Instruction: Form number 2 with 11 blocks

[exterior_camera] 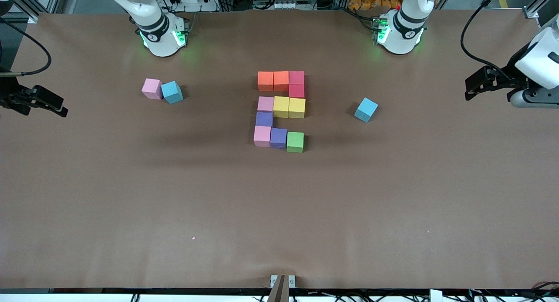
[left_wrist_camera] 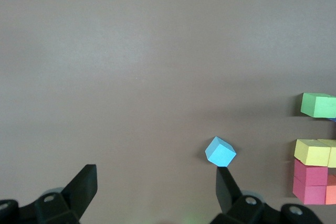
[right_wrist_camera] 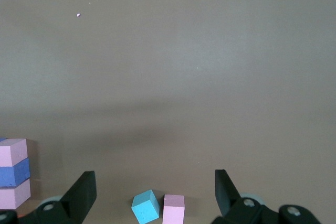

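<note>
Blocks making the number 2 [exterior_camera: 281, 111] sit mid-counter [exterior_camera: 279, 206], well apart from both tools. Left tool [left_wrist_camera: 156, 190] and right tool [right_wrist_camera: 156, 192] hang wide open, holding nothing, at opposite counter ends.

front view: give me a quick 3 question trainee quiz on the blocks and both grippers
1. True or false: the green block ends the number 2.
2. Which spare touches the loose pink block? A) a light-blue cube B) a yellow one
3. Fill in: the left gripper and right gripper wait at the table's ends, fingers ____.

Key: 1 true; 2 A; 3 open
</note>
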Robot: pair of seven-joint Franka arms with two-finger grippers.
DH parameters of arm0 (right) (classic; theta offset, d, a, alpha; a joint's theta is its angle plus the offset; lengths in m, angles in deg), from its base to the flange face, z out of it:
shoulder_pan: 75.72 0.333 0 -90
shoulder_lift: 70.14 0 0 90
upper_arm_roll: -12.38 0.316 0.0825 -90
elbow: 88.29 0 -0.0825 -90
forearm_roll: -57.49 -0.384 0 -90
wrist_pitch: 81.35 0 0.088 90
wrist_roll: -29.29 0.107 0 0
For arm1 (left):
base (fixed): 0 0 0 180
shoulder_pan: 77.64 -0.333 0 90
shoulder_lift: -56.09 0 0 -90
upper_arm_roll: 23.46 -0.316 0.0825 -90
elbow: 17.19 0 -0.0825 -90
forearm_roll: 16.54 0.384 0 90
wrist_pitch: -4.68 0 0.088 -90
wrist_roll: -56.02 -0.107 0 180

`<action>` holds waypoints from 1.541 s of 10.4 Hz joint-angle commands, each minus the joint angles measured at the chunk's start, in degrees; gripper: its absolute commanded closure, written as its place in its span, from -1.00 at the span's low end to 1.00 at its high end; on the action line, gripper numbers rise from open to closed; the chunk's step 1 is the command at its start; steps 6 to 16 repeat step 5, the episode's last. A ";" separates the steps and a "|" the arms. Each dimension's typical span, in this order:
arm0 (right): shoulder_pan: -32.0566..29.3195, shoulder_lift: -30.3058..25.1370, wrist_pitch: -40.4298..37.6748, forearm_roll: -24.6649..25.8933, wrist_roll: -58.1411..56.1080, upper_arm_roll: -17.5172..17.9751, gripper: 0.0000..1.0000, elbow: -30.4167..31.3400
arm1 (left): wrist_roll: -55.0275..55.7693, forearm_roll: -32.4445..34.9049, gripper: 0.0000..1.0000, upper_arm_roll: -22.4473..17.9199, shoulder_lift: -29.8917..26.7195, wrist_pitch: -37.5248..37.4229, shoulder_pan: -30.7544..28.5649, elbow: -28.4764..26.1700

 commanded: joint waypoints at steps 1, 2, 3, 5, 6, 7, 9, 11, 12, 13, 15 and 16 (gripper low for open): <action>1.93 0.53 -0.15 0.96 0.11 -1.25 -1.00 -1.05 | -0.03 -1.08 -1.00 -0.31 -0.82 -0.71 0.45 0.10; 1.84 0.61 -0.15 0.88 0.11 -1.52 -1.00 -1.05 | -0.12 -1.08 -1.00 -0.22 -0.91 -0.71 0.45 0.10; 1.84 0.61 0.03 0.88 0.11 -1.52 -1.00 -1.05 | -0.20 -1.08 -1.00 -0.22 -0.91 -0.71 0.45 0.10; 2.02 0.61 -0.06 0.88 0.11 -1.87 -1.00 -1.05 | -0.21 -1.26 -1.00 -0.13 -0.82 -0.71 0.45 0.10; 2.02 0.61 -0.06 0.88 0.11 -1.87 -1.00 -1.05 | -0.21 -1.26 -1.00 -0.13 -0.82 -0.71 0.45 0.10; 2.02 0.61 -0.06 0.88 0.11 -1.87 -1.00 -1.05 | -0.21 -1.26 -1.00 -0.13 -0.82 -0.71 0.45 0.10; 2.02 0.61 -0.06 0.88 0.11 -1.87 -1.00 -1.05 | -0.21 -1.26 -1.00 -0.13 -0.82 -0.71 0.45 0.10; 2.02 0.61 -0.06 0.88 0.11 -1.87 -1.00 -1.05 | -0.21 -1.26 -1.00 -0.13 -0.82 -0.71 0.45 0.10; 2.02 0.61 -0.06 0.88 0.11 -1.87 -1.00 -1.05 | -0.21 -1.26 -1.00 -0.13 -0.82 -0.71 0.45 0.10; 2.02 0.61 -0.06 0.88 0.11 -1.87 -1.00 -1.05 | -0.21 -1.26 -1.00 -0.13 -0.82 -0.71 0.45 0.10; 2.02 0.61 -0.06 0.88 0.11 -1.87 -1.00 -1.05 | -0.21 -1.26 -1.00 -0.13 -0.82 -0.71 0.45 0.10; 2.02 0.61 -0.06 0.88 0.11 -1.87 -1.00 -1.05 | -0.21 -1.26 -1.00 -0.13 -0.82 -0.71 0.45 0.10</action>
